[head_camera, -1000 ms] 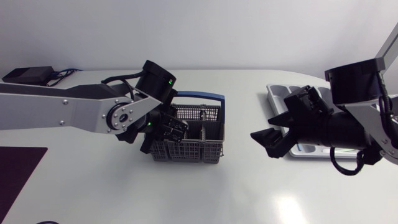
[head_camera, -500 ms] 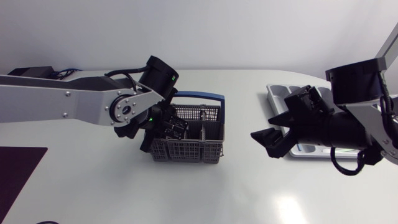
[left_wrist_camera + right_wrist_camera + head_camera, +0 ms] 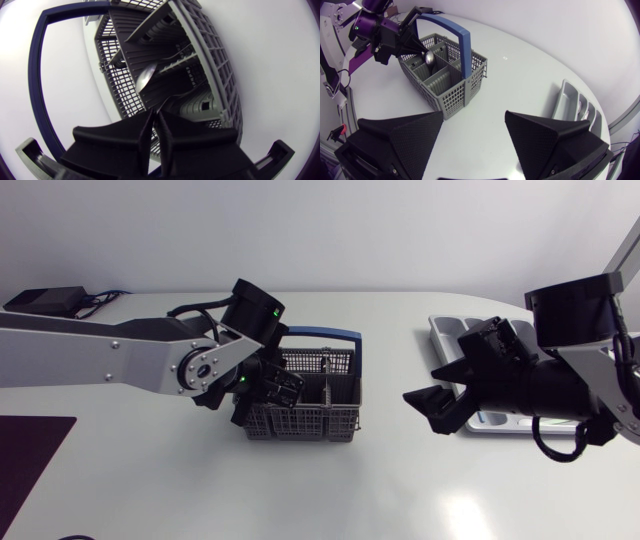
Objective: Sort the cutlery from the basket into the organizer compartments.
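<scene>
Lifting the gripped piece straight up, without tilt, looks the safest way to finish this step. The left gripper [image 3: 156, 120] sits in the basket [image 3: 300, 423] at centre-left, pinched nearly together at the upper end of a piece of cutlery, and a spoon's bowl sticks up ahead of its tips above the cells, so a slanted pull could snag the dividers or the blue bar [image 3: 325, 335] on the far side. The right gripper [image 3: 474, 117] hangs wide open and empty between basket and organizer [image 3: 447, 330]. That arm covers most of the organizer at the right, so its compartments are hard to read — and whether other cutlery is left in the basket I cannot tell.
</scene>
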